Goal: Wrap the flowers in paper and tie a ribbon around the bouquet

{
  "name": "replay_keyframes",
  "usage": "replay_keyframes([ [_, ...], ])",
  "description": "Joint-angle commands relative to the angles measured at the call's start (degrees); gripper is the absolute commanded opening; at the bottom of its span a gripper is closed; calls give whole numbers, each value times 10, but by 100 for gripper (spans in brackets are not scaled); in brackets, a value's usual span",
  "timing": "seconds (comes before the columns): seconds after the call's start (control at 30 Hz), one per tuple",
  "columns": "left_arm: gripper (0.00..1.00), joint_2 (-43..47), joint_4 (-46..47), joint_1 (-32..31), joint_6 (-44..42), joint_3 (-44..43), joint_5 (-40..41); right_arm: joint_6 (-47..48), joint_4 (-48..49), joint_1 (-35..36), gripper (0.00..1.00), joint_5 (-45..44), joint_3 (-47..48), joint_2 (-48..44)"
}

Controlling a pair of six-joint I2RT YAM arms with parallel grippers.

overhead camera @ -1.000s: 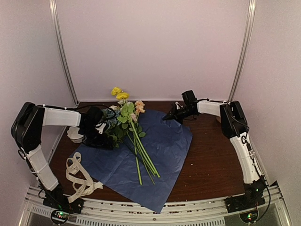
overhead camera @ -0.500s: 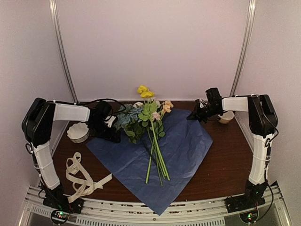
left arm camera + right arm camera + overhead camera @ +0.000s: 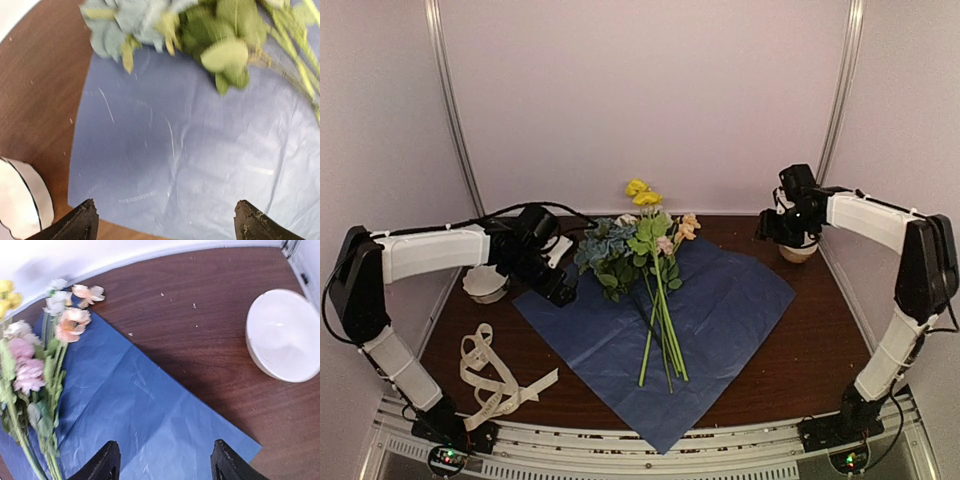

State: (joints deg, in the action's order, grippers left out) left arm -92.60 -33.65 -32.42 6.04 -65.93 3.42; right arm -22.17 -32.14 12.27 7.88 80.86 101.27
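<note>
Flowers (image 3: 655, 255) are seen lying loose along the middle of the flat paper (image 3: 730, 300), blooms over its far corner, ribbon (image 3: 490, 375) untouched at the near left; with left gripper (image 3: 165, 220) and right gripper (image 3: 165, 460) both spread wide and empty, stems could be scattered should a paper edge be dragged, not lifted.

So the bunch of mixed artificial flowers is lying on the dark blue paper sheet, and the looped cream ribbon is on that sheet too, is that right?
Not quite. The bunch of mixed artificial flowers does lie on the dark blue paper sheet, but the looped cream ribbon lies off it, on the brown wooden table beside the sheet's left edge. The top external view shows this.
</note>
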Motion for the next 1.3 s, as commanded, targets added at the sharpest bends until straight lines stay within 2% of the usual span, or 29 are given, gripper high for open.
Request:
replay_keyframes([
  [0.0, 97, -10, -68, -37, 14, 35, 62, 20, -6, 51, 62, -96, -98, -99],
  [0.1, 96, -17, -64, -90, 21, 40, 63, 21, 5, 119, 59, -56, -160, -128],
  [0.2, 95, -27, -63, -138, 21, 41, 81, 33, 11, 202, 56, 32, -202, -115],
  [0.37, 89, -55, -17, -195, 5, 46, 74, 2, 57, 304, 39, 69, -248, -74],
  [0.53, 67, -136, -10, -228, -39, 2, 79, -32, 107, 352, 25, 98, -254, -12],
  [0.7, 67, -179, 27, -292, -125, -38, 72, -96, 226, 374, 21, 204, -263, 22],
  [0.83, 69, -194, 57, -295, -164, -60, 46, -127, 273, 376, 21, 231, -263, 28],
  [1.0, 73, -140, 99, -295, -174, -24, 20, -145, 268, 372, 20, 223, -278, -9],
  [1.17, 78, 14, 159, -296, -154, 80, -60, -144, 245, 370, 22, 193, -308, -77],
  [1.27, 78, 84, 139, -333, -160, 121, -11, -138, 216, 372, 22, 164, -331, -124],
])
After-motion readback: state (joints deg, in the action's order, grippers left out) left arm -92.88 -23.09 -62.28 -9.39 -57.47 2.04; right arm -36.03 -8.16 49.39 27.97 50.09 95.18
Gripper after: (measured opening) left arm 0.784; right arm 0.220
